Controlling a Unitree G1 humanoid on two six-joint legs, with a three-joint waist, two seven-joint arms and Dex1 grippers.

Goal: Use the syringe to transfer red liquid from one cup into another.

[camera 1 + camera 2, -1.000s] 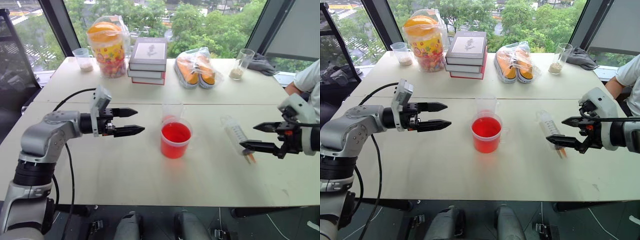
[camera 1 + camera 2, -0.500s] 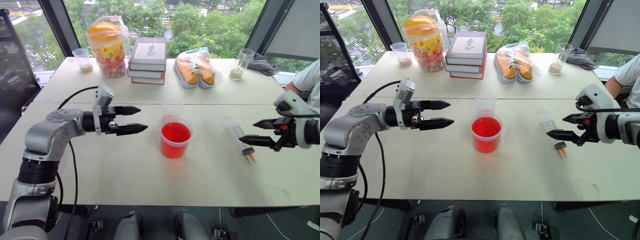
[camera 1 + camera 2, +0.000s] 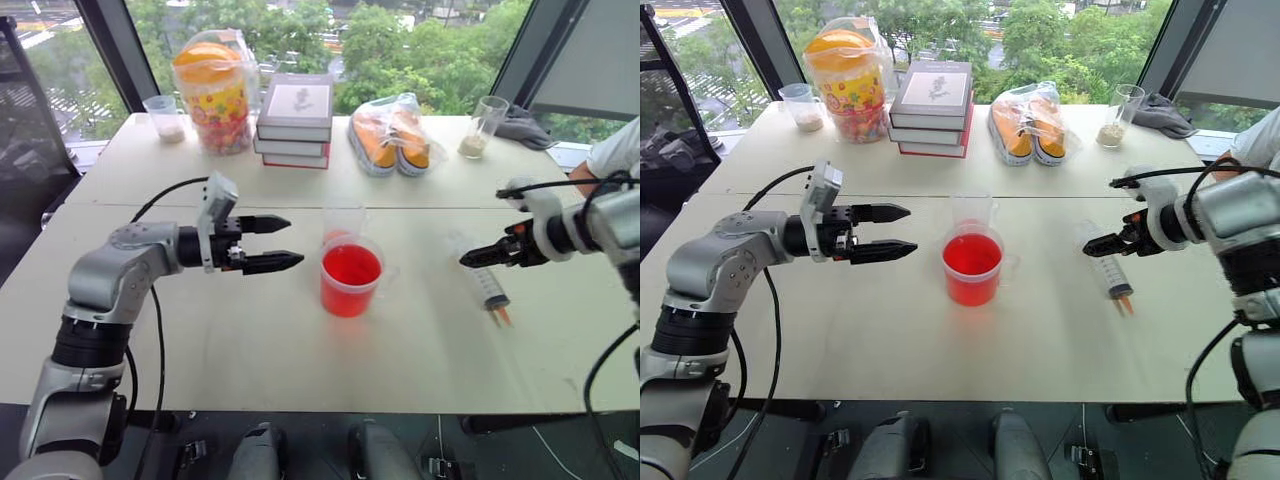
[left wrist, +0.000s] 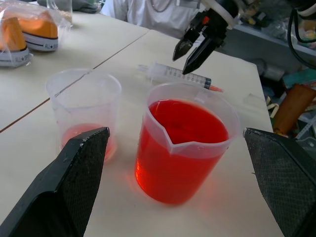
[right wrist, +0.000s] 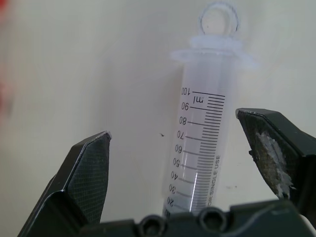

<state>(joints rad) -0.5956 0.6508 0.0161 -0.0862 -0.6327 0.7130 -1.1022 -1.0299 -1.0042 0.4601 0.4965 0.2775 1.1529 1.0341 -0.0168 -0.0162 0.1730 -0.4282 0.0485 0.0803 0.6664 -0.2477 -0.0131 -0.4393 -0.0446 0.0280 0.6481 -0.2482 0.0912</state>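
The syringe [image 3: 486, 281] lies flat on the table right of centre, its orange-red tip toward the front edge. My right gripper [image 3: 478, 256] hangs just above it, pointing down, open, with one finger on each side of the scaled barrel [image 5: 203, 143] and not touching it. The wide cup of red liquid [image 3: 351, 279] stands mid-table. The slimmer clear cup [image 3: 343, 221], with a faint red tint at its bottom, stands right behind it. My left gripper [image 3: 295, 241] is open, level, and points at the red cup from the left, a short gap away.
Along the far edge stand a small cup with grains [image 3: 165, 117], a candy jar [image 3: 213, 92], stacked books [image 3: 296, 108], bagged orange shoes [image 3: 392, 135] and a glass with tan grains [image 3: 482, 127]. A person's sleeve [image 3: 618, 150] shows at the right.
My right gripper swung in from the right, tipped downward and now straddles the syringe's barrel. The syringe and the cups have stayed put; my left arm has shifted slightly toward the red cup.
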